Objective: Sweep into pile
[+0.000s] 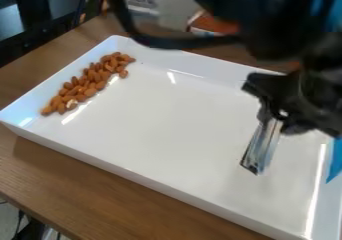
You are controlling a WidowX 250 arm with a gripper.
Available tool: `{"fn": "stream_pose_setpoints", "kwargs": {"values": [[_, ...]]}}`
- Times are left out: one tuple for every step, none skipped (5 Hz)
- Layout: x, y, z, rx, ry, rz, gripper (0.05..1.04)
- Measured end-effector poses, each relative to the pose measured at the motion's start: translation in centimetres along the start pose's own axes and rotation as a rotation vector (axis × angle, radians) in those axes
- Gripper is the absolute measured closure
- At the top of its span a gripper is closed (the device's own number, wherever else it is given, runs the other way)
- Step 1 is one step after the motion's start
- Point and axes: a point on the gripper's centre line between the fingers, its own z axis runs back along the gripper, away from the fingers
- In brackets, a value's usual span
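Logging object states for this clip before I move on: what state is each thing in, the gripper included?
Almonds: bunched in a long band against the tray's left end, one showing a pale patch.
Tray: open side up, resting on the table.
Gripper: pointing down over the tray's right part, away from the almonds.

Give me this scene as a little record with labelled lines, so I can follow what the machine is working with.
Surface: brown wooden table
Container: white rectangular tray with raised walls
Contents: brown almonds, one with a pale patch
Arrangement: long band beside the tray's left wall in the picture
Robot: black gripper over the tray's right part, away from the almonds
Below gripper: narrow silvery piece, slanting down
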Motion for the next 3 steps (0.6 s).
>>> {"fn": "stream_pose_setpoints", "kwargs": {"values": [[-0.1,-0.8,-0.8,-0.109,0.062,0.122,0.401],[0.9,0.5,-0.8,-0.163,0.074,0.202,0.125],[3.7,4.5,3.2,-0.290,0.038,0.293,0.078]]}}
